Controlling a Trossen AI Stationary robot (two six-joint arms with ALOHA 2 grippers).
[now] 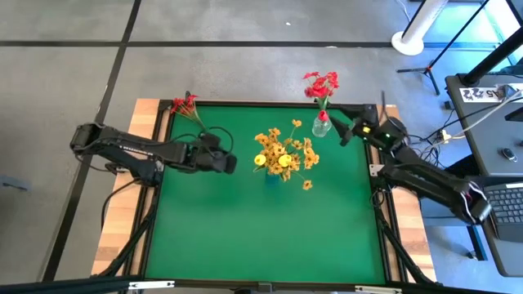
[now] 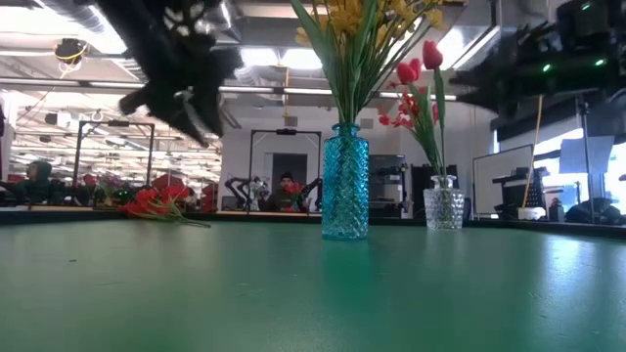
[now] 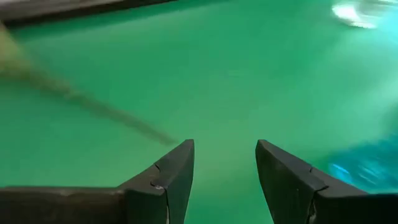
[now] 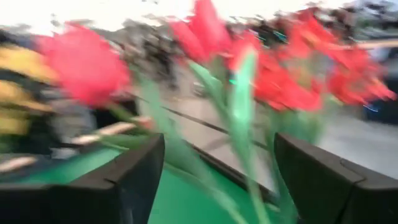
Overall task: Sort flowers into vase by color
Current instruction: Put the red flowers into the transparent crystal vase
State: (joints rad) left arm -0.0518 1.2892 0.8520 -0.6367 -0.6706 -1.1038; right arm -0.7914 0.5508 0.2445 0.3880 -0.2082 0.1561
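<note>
A bunch of red flowers (image 1: 186,106) lies flat at the table's far left corner, its thin stem (image 3: 93,107) reaching toward the middle. Yellow flowers (image 1: 282,153) stand in a blue vase (image 2: 344,181) at mid-table. More red flowers (image 1: 321,84) stand in a clear vase (image 2: 443,208) near the far edge. My left gripper (image 3: 224,146) hovers open just left of the blue vase, nothing between its fingers. My right gripper (image 4: 217,140) is open beside the clear vase. The red blooms and green stems (image 4: 239,93) show ahead between its fingers, and none is gripped.
The green mat (image 1: 261,229) is bare over its near half. Wooden table edges (image 1: 122,212) frame it. A desk with a laptop (image 1: 507,204) stands to the right. People and other robot stations (image 2: 284,191) show in the room behind.
</note>
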